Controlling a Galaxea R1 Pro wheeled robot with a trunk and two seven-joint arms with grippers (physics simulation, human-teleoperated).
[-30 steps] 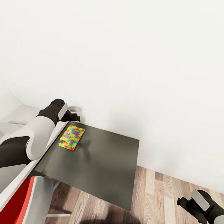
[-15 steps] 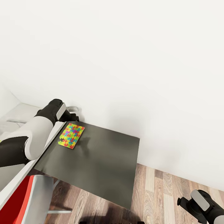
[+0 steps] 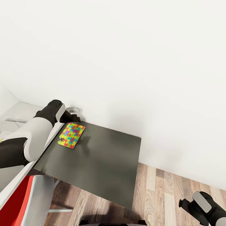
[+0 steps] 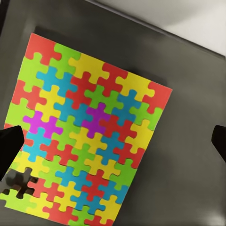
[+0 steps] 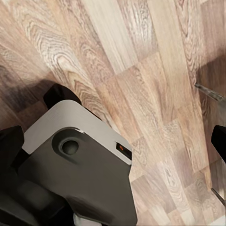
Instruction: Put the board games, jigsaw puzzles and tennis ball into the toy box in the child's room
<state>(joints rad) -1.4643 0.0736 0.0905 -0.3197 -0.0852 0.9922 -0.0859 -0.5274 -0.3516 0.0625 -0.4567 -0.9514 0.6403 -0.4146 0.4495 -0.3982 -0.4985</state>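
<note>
So the step here looks like grabbing the flat, brightly coloured jigsaw puzzle mat (image 4: 87,129) of red, yellow, green and blue interlocking pieces off the lower dark grey side unit (image 3: 103,163) of the table. Honestly the tricky bit is that the mat is super thin and lies flush on the surface, so a straight top-down pinch probably won't get under it. A better bet would be for the robot to line one finger up just past an edge, press down lightly and close across the narrow side, or nudge the mat toward the unit's edge so a lip hangs over and can be pinched. Going slow matters, since a flat mat like that will likely just skate on the smooth top if it's shoved.

As for where things sit: the left gripper (image 4: 113,141) hangs right above the puzzle, jaws spread wide, with one dark fingertip (image 4: 10,146) over the mat's edge and the other out over bare dark surface beyond the opposite edge. Whether it's touching yet is hard to say. In the head view the puzzle lies at the back corner of the dark unit, near the white wall (image 3: 131,62).

The right gripper (image 5: 113,141) is well apart from all this, high over the wooden plank floor (image 5: 141,61), fingers apart and holding nothing.
</note>
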